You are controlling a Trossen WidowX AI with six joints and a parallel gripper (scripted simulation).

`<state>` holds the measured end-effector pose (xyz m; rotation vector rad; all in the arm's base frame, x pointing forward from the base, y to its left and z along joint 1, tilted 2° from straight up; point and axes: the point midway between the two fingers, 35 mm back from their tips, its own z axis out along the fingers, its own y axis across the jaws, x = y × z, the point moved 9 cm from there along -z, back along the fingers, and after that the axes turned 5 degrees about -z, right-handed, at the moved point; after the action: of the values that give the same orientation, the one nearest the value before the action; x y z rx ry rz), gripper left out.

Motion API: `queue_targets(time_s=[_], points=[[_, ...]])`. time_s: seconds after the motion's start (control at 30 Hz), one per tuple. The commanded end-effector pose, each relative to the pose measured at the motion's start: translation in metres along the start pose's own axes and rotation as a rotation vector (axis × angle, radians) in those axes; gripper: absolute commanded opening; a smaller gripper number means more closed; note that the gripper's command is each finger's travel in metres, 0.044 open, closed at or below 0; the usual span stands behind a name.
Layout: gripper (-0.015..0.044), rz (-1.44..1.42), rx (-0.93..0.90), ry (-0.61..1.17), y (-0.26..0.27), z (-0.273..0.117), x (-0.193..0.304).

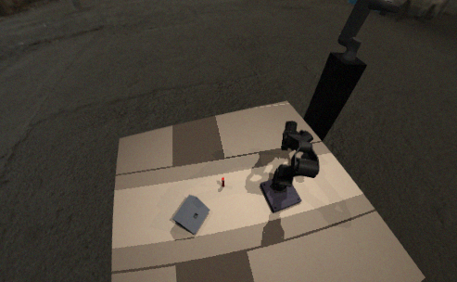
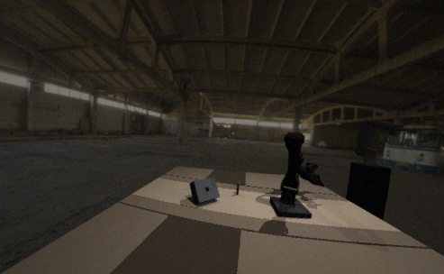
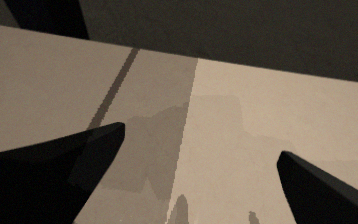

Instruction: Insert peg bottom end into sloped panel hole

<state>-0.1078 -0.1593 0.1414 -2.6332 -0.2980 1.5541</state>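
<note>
A small red peg [image 1: 222,182] [image 2: 238,188] stands upright on the table, between the panel and the robot's base. It looks dark on one side, and its cross-section is too small to tell. The grey-blue sloped panel [image 1: 187,207] [image 2: 197,195] stands left of the peg, with one small dark hole [image 1: 196,215] [image 2: 207,189] in its face. My gripper [image 3: 199,143] is open, its two dark fingers wide apart with nothing between them. It is held above the table on the far side of the arm, well away from the peg. The peg and panel are not in the wrist view.
The arm's square base [image 1: 281,197] [image 2: 290,208] is on the table [image 1: 145,213] [image 2: 203,239], right of the peg. A tall black pedestal [image 1: 332,93] [image 2: 367,189] stands beyond the table's right edge. Shadows and darker patches cross the table top.
</note>
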Motion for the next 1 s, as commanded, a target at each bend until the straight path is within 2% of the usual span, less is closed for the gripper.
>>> queue_targets(time_s=[0.0, 0.97], points=[[0.0440, -0.069, -0.050, 0.020, 0.010, -0.006, 0.001], [0.0440, -0.570, -0.449, 0.099, 0.068, -0.076, 0.016]])
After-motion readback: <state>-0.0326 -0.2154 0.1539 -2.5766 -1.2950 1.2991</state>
